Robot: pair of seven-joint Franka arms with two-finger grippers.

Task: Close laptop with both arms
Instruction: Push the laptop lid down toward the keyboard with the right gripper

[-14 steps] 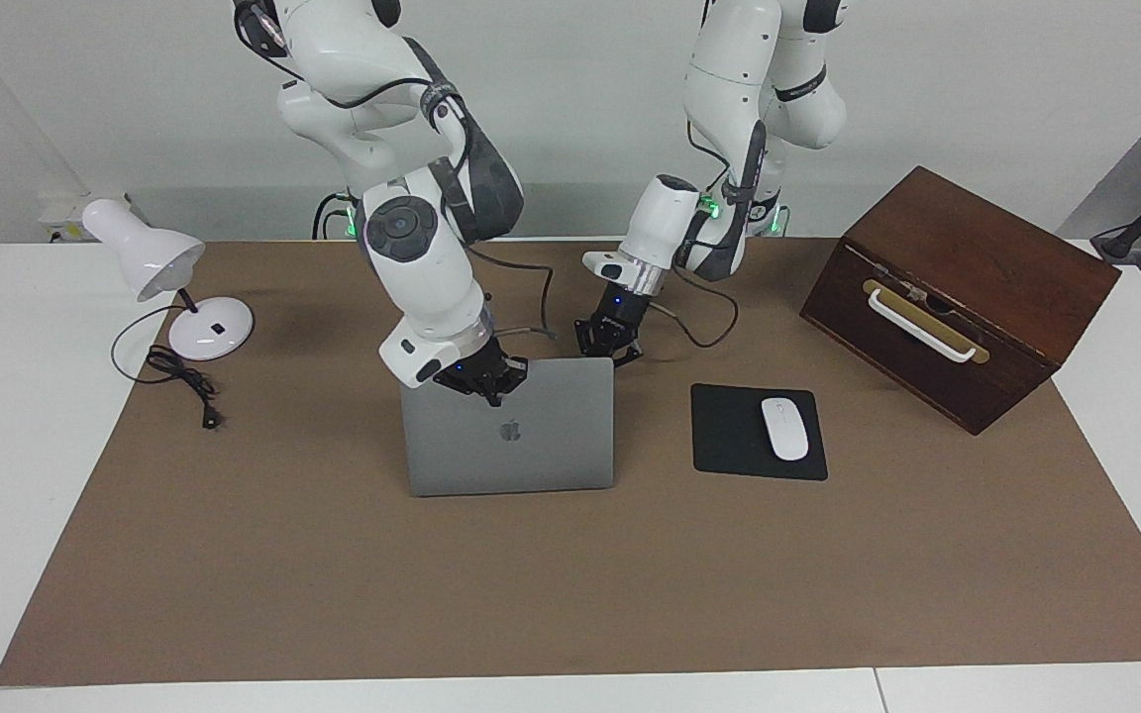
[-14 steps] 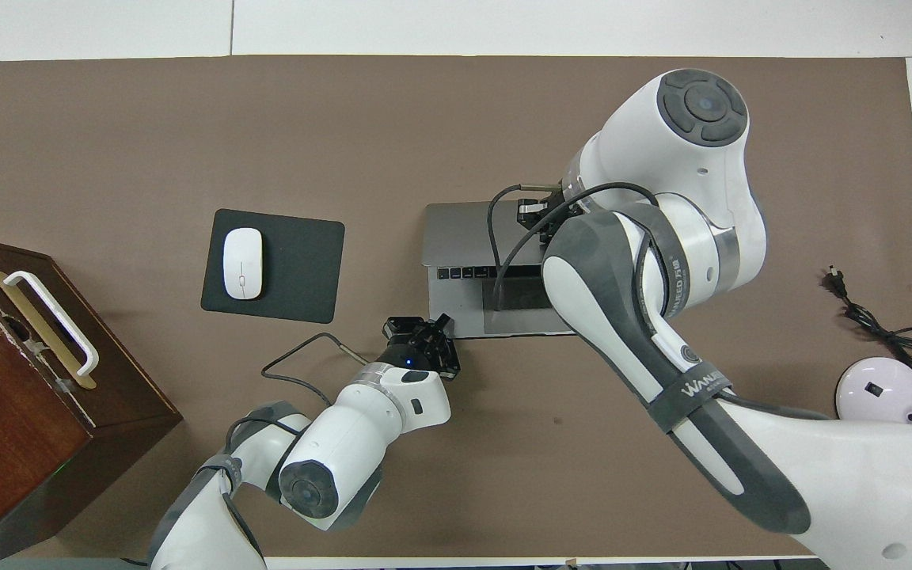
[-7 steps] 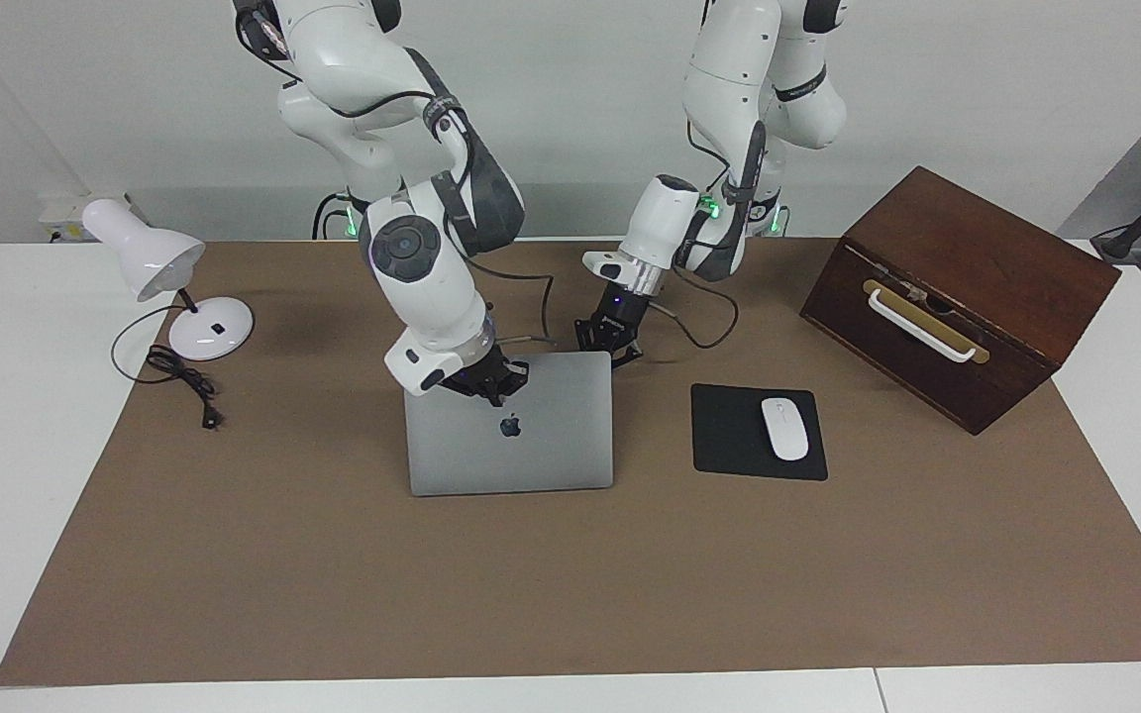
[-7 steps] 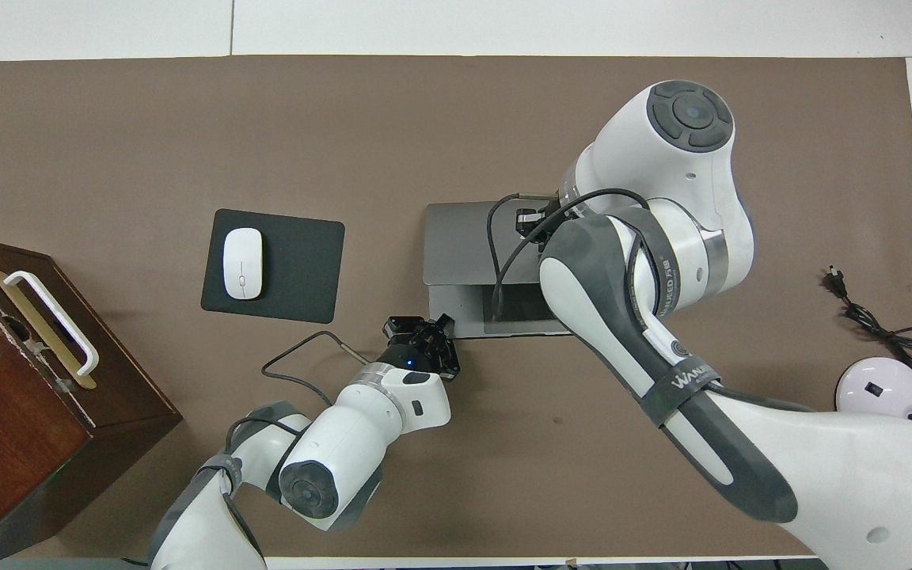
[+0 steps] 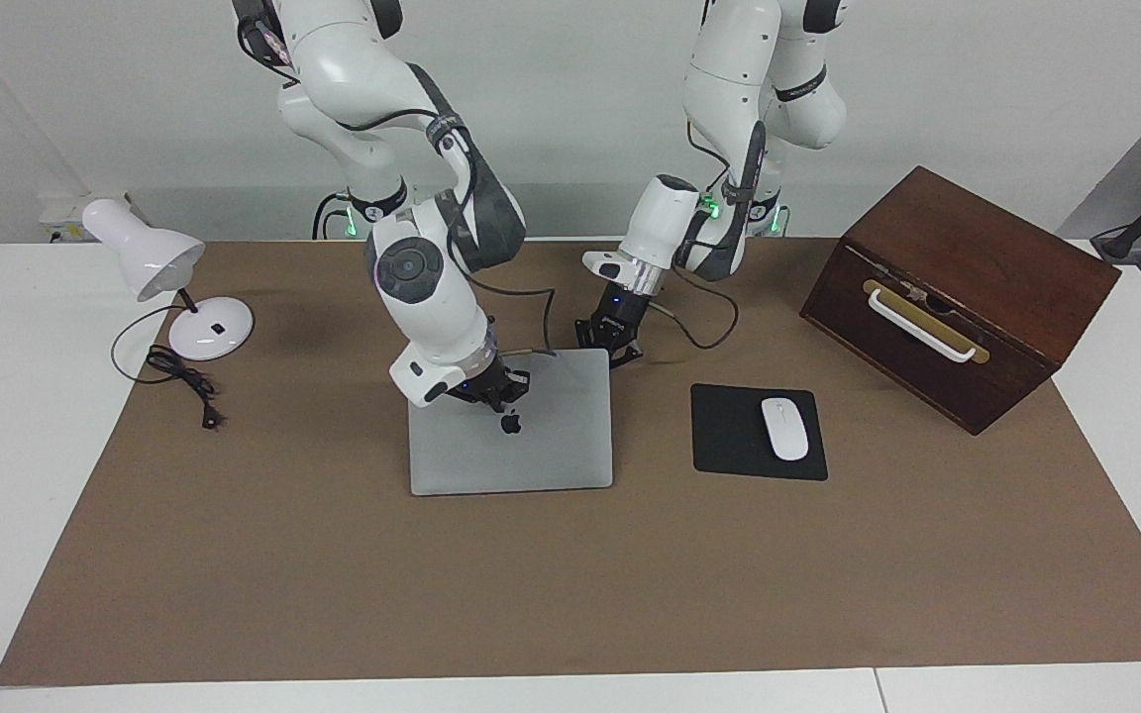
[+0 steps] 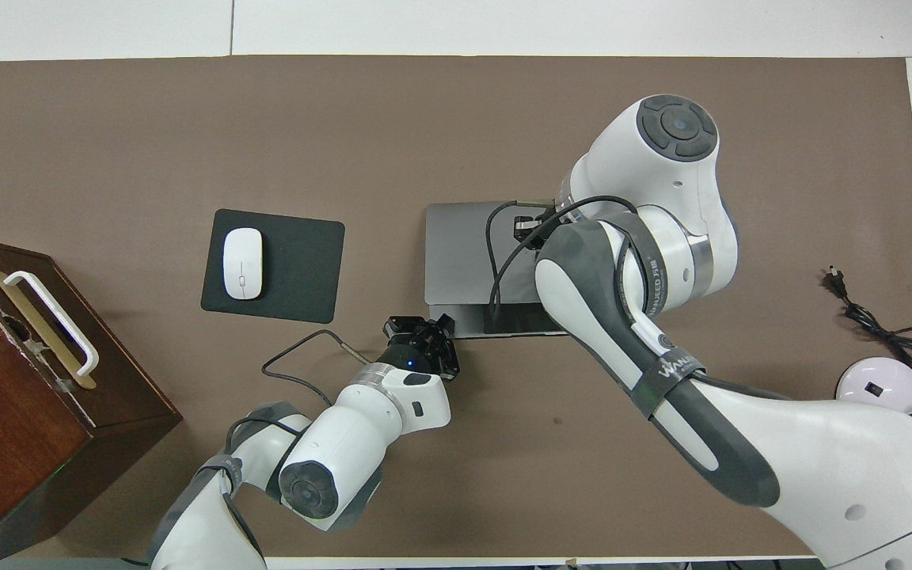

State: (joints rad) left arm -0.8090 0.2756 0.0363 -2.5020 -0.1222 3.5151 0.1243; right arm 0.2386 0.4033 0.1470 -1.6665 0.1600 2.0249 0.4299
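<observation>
Since a second ago the lid's dropped a lot, nearly flat now. Left gripper point(image 5: 608, 349) sits at the laptop's point(image 5: 531, 446) near corner, right gripper point(image 5: 497, 392) presses the lid by the logo; can't tell either's fingers. Laptop's mid-mat beside the mouse pad point(image 5: 729, 436). Stiff, slick metal, fragile hinge, so push gently.

The mouse point(image 5: 784, 428) lies on its pad point(image 5: 729, 436) between the laptop point(image 5: 551, 446) and the wooden box point(image 5: 986, 267).

Your right gripper point(image 5: 491, 394) crowds the laptop point(image 5: 531, 446) lid; toward the left arm's end, the mouse pad point(image 5: 729, 436) stands close.
</observation>
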